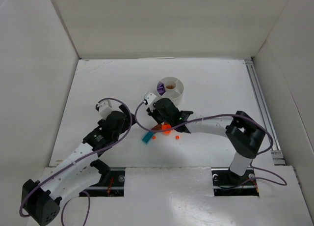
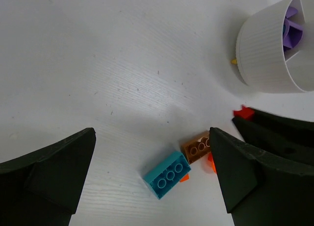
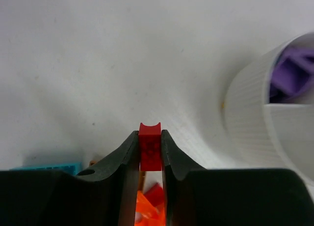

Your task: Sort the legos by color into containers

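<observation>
The right jaws are clenched on a red brick (image 3: pixel 150 148). They pinch its lower part, so only the notched top pokes out above the fingers (image 3: pixel 126 155) and much of the rest shows in the gap between them. From the overhead camera I can't see that brick at all, because the right wrist covers it. The brick sits near the ribbed wall of the white dish (image 3: pixel 245 118), outside the rim and over no compartment. It is clear of the counter (image 1: pixel 221 88). The dish is cut off at the right edge of both wrist views. Purple pieces (image 3: pixel 289 76) lie in one wedge. Overhead, the central well (image 1: pixel 170 86) looks to hold something orange, though it is too small for me to be sure. The left jaws are spread wide and grasping nothing. A teal brick (image 2: pixel 167 175) lies on the counter in the gap between their fingers. A brown brick (image 2: pixel 196 147) touches the teal brick's corner, its far end hidden behind the finger on the right of that view. A cluster of orange pieces (image 3: pixel 149 206) lies below the right jaws, mostly blocked by them. One small orange scrap (image 1: pixel 177 136) lies a little apart from it.
</observation>
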Controlling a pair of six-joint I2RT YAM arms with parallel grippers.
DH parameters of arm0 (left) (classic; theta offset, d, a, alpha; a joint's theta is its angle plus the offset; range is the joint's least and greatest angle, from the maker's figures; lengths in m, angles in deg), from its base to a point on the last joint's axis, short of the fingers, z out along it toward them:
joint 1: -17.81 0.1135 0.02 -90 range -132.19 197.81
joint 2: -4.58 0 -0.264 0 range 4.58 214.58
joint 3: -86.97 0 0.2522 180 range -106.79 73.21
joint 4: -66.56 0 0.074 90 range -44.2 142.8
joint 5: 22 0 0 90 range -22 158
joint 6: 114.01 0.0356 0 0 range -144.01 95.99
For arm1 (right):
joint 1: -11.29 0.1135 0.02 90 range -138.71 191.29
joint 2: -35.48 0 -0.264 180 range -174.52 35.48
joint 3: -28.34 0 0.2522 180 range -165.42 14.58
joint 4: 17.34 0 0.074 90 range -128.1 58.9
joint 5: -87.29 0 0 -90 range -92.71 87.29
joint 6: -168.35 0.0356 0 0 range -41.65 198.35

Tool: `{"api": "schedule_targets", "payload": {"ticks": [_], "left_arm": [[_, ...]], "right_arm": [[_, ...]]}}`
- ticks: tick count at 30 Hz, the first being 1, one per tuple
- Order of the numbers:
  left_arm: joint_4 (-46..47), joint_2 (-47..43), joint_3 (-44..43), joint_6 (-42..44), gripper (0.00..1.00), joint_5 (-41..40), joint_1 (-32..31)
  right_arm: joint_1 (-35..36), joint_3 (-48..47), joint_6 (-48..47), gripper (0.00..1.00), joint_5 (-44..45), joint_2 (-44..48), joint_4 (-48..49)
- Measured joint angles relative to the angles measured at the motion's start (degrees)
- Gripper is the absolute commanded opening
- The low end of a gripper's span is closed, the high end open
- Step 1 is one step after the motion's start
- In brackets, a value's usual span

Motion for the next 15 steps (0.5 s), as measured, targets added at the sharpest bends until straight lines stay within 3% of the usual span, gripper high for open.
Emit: {"api": "schedule_targets", "payload": {"ticks": [7, 15], "left_arm": [[6.73, 3.13, 0.02, 6.88, 1.00, 6.36, 1.68], [13.86, 7.98, 0.00, 12.79, 1.00, 12.61, 4.07]], "right_arm": [[-8.37, -0.17, -11.21, 0.11, -6.19, 11.32, 1.36], [-16.17, -2.47, -24.09, 0.11, -14.53, 10.27, 1.68]]}}
